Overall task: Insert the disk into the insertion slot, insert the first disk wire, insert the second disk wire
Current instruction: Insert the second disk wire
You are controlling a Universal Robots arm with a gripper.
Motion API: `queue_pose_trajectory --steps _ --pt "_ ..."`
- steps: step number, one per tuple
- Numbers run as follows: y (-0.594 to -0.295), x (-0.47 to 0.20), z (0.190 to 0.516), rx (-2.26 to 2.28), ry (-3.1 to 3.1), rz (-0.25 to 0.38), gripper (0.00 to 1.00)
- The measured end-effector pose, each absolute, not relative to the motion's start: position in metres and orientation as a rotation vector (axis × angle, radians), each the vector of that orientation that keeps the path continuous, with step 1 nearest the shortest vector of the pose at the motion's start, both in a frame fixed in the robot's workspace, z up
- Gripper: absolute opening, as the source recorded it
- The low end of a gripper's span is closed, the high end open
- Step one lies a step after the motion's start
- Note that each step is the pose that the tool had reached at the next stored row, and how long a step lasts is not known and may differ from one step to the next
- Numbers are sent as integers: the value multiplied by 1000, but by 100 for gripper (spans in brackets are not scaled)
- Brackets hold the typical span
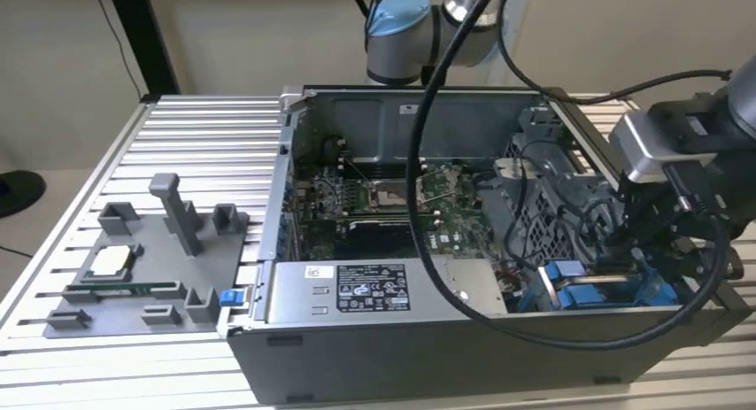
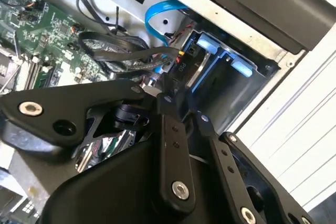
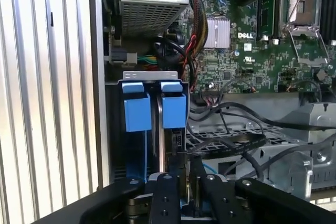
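Observation:
The disk [image 3: 158,124] stands edge-on in the insertion slot [image 3: 152,75], and the two blue tabs [image 3: 137,113] of its carrier face the first wrist view. A black wire connector [image 3: 176,144] with dark leads sits at the disk's end. It also shows in the second wrist view as a black plug [image 2: 181,67]. My gripper [image 3: 186,179] hangs right over this plug, its fingers opening at the disk wire. In the exterior view, the gripper [image 1: 632,259] reaches down into the case's corner at that view's right, above the blue slot [image 1: 585,295].
The open computer case holds a motherboard [image 1: 390,197], a grey labelled power-supply box [image 1: 354,290] and a perforated grey cage [image 1: 543,215] beside the slot. A loose blue cable [image 2: 157,14] loops near the bay. A grey parts fixture [image 1: 142,268] lies on the slatted table.

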State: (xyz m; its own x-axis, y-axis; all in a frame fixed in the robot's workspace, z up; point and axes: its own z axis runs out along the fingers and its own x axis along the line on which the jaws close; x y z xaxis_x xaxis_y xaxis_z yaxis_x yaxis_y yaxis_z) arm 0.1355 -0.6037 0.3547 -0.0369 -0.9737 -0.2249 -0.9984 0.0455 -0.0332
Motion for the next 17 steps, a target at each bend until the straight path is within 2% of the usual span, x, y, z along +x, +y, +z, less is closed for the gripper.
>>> queue_pose_trajectory --steps 9,17 --pt "-604 136 390 -2041 2128 197 100" --pt "-604 136 393 -2040 2127 198 100"
